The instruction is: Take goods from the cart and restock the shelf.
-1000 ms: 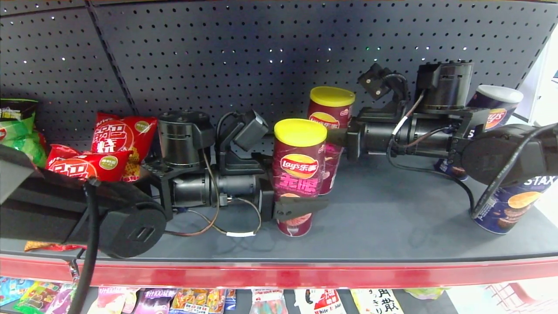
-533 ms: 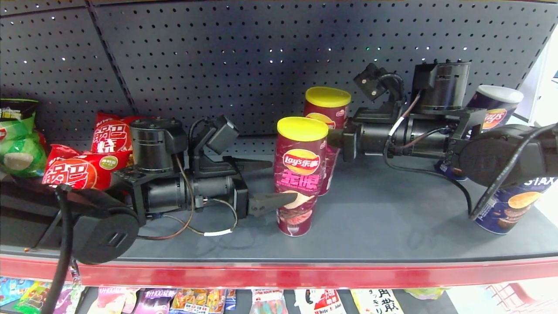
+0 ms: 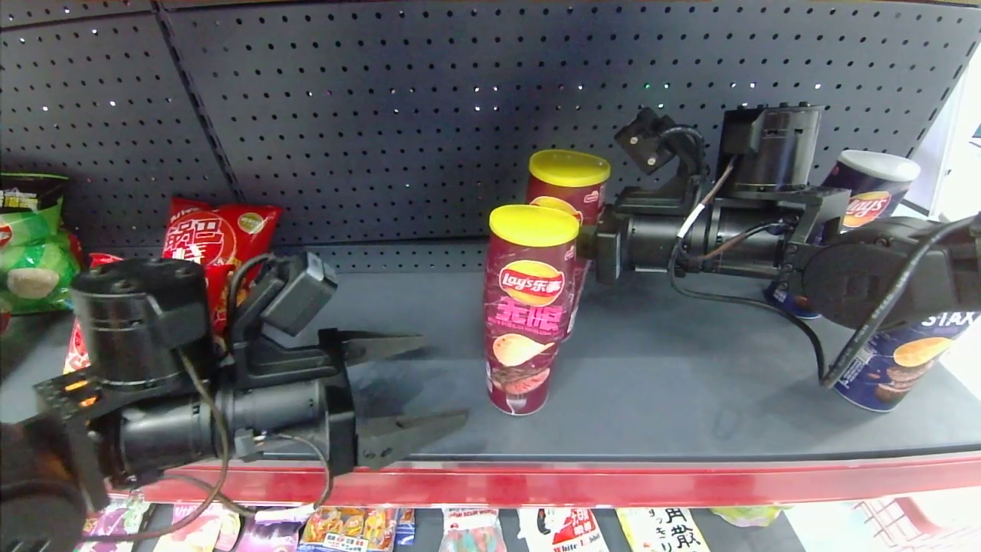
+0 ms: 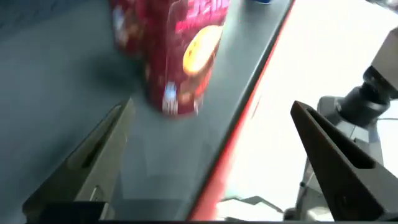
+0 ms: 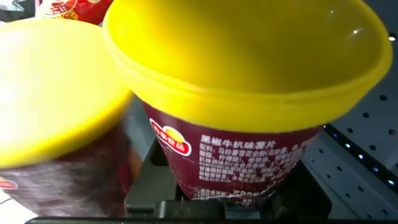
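From the head we are looking forward and slightly down at the shelf (image 3: 674, 383), facing its pegboard wall (image 3: 383, 115). From the left wrist we are looking low along the shelf's red edge (image 4: 233, 134), near the front can (image 4: 180, 56). From the right wrist we are looking very closely at the rear can (image 5: 249, 162). All views are sharing the front can.

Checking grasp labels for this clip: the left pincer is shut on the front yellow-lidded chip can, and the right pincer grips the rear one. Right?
Not quite. The left pincer is open and clear of the front chip can, which stands free on the shelf; the head view shows it. The right pincer does grip the rear chip can.
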Robot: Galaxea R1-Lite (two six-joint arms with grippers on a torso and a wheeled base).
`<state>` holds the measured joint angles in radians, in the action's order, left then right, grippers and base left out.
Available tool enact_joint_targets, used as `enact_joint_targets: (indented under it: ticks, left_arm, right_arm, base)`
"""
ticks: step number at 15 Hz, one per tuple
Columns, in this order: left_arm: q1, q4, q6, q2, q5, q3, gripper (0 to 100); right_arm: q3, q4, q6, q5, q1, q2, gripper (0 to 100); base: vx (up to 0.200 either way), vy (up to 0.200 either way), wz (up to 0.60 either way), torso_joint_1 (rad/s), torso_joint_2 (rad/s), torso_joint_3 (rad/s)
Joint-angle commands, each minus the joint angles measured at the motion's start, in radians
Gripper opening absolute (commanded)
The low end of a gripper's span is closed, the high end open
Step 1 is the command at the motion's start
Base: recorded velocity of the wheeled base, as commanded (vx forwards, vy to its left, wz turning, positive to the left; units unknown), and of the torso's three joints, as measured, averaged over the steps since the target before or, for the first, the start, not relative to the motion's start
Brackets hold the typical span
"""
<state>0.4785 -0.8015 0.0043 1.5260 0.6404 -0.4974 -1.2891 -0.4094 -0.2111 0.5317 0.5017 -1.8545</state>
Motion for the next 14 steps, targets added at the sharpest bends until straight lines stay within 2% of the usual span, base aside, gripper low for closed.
enact_joint_targets:
  ticks: [1,2,3,4,5,6,7,8,10,11,12,14]
  left_arm:
    - [-0.023,0.002,-0.066,-0.259,-0.111,0.169,100]
    - [-0.106,0.028,-0.086,-0.363,-0.197,0.201,100]
    - [-0.113,0.031,-0.087,-0.369,-0.202,0.201,100]
    - [-0.307,0.133,-0.07,-0.523,-0.277,0.204,100]
    - [-0.373,0.194,-0.041,-0.612,-0.347,0.206,100]
    - [-0.448,0.281,0.013,-0.722,-0.43,0.214,100]
    - [-0.508,0.337,0.042,-0.817,-0.482,0.229,100]
    - [-0.546,0.4,0.045,-0.928,-0.53,0.25,100]
    - [-0.571,0.596,0.045,-1.185,-0.642,0.266,100]
    - [-0.594,0.706,0.037,-1.3,-0.665,0.27,100]
    - [-0.61,0.867,0.031,-1.426,-0.656,0.283,100]
    - [-0.612,0.9,0.04,-1.429,-0.667,0.298,100]
  right_arm:
    - [0.001,0.0,-0.001,0.001,0.001,-0.002,0]
    - [0.002,0.0,-0.001,0.001,0.0,0.0,0]
    - [0.002,0.0,-0.001,0.001,0.001,0.0,0]
    - [0.002,0.0,-0.001,-0.001,0.0,-0.002,0]
    - [0.001,0.0,-0.001,-0.004,0.0,-0.003,0]
    - [0.001,0.0,-0.001,-0.013,0.0,-0.005,0]
    - [0.001,0.0,-0.001,-0.013,0.0,-0.008,0]
    - [-0.001,-0.003,-0.001,-0.015,0.0,-0.011,0]
    - [-0.03,-0.002,-0.001,-0.015,-0.006,-0.025,0]
    - [-0.044,0.0,-0.001,-0.015,-0.008,-0.031,0]
    - [-0.055,0.0,-0.001,-0.015,-0.012,-0.032,0]
    - [-0.062,0.001,0.001,-0.015,-0.022,-0.031,0]
  base:
    - [0.0,0.0,0.0,0.0,0.0,0.0]
    - [0.0,0.0,0.0,0.0,0.0,0.0]
    - [0.0,0.0,0.0,0.0,0.0,0.0]
    - [0.0,0.0,0.0,0.0,0.0,0.0]
    - [0.0,0.0,0.0,0.0,0.0,0.0]
    - [0.0,0.0,0.0,0.0,0.0,0.0]
    - [0.0,0.0,0.0,0.0,0.0,0.0]
    - [0.0,0.0,0.0,0.0,0.0,0.0]
    - [0.0,0.0,0.0,0.0,0.0,0.0]
    - [0.0,0.0,0.0,0.0,0.0,0.0]
    - [0.0,0.0,0.0,0.0,0.0,0.0]
    - [0.0,0.0,0.0,0.0,0.0,0.0]
